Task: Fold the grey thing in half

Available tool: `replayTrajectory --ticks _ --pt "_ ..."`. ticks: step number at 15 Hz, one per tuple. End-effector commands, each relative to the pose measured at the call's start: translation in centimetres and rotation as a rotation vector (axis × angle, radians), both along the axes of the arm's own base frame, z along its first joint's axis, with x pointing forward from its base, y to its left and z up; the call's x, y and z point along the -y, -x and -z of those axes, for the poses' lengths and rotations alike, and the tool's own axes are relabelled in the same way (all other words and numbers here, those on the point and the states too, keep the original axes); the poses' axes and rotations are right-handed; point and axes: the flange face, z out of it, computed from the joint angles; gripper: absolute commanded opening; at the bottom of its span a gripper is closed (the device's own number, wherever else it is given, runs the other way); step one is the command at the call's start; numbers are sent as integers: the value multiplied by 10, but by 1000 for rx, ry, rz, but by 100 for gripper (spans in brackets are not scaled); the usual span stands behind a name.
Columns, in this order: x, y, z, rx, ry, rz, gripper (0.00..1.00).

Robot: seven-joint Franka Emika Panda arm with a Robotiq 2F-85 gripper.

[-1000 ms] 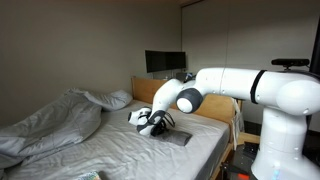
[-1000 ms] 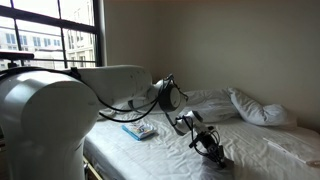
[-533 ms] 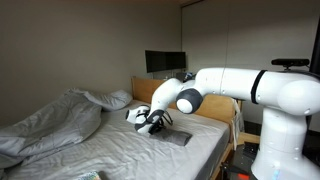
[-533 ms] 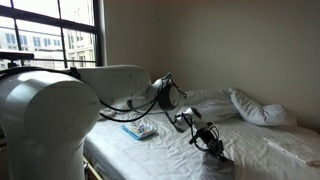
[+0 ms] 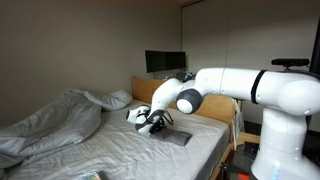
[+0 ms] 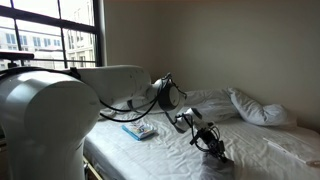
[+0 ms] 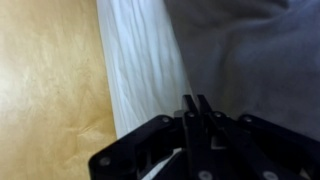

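The grey thing (image 5: 174,138) is a small dark charcoal cloth lying on the whitish sheet near the bed's edge. My gripper (image 5: 150,123) hangs at the cloth's end, slightly above the sheet. In the other exterior view the gripper (image 6: 207,141) has a dark fold of the cloth (image 6: 216,153) hanging just under it. The wrist view shows the gripper (image 7: 196,100) with its jaws pressed together at the border of the grey thing (image 7: 250,50). That border looks pinched between the tips, next to a strip of white sheet (image 7: 140,70).
A large rumpled light grey blanket (image 5: 50,120) covers the far half of the bed, with pillows (image 6: 255,108) at the head. A blue-and-white book-like object (image 6: 138,131) lies on the sheet near the arm. The wooden bed frame (image 5: 218,108) borders the mattress.
The gripper has risen a little and drifted toward the middle of the bed, jaws still shut; the dark cloth edge moved with it.
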Motion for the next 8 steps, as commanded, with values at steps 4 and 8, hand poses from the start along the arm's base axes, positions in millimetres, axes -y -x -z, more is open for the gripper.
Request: replayTrajectory --ticks 4,8 --pt "6 6 0 -47 -7 22 8" --pt "1 -1 -5 -1 8 9 8"
